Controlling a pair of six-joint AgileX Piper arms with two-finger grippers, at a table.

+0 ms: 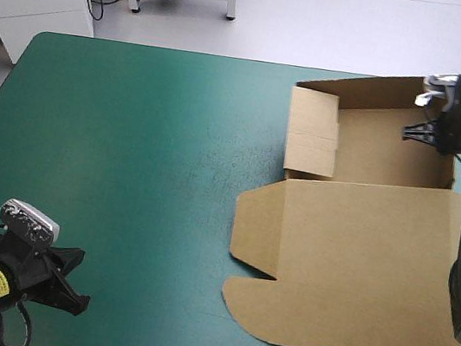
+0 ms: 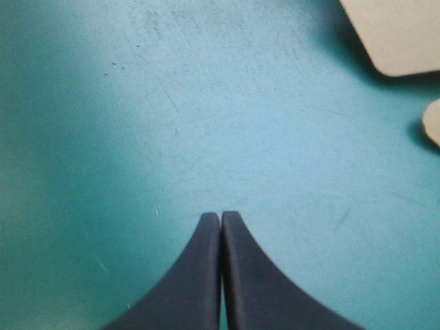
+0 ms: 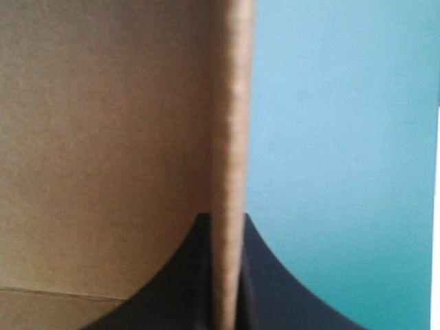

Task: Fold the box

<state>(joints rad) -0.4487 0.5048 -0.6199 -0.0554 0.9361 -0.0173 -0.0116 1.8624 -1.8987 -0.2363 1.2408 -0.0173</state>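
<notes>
In the high view the right gripper (image 1: pixel 425 132) is too small to tell how its fingers meet the box (image 1: pixel 355 272). The left wrist view cuts the box (image 2: pixel 395 38) down to two rounded corners, and in the right wrist view its blurred wall (image 3: pixel 230 137) hides the fingers' inner faces.

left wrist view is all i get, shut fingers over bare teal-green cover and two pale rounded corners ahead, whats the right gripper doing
observer: The right gripper is shut on a raised wall of the box.
operator: so is the box up or flat
observer: It is an open tray at the far right of the table, its lid flat on the near side.
operator: and those corners
observer: They are the lid's rounded flaps; the left gripper sits well apart, near the table's near left corner.
</notes>
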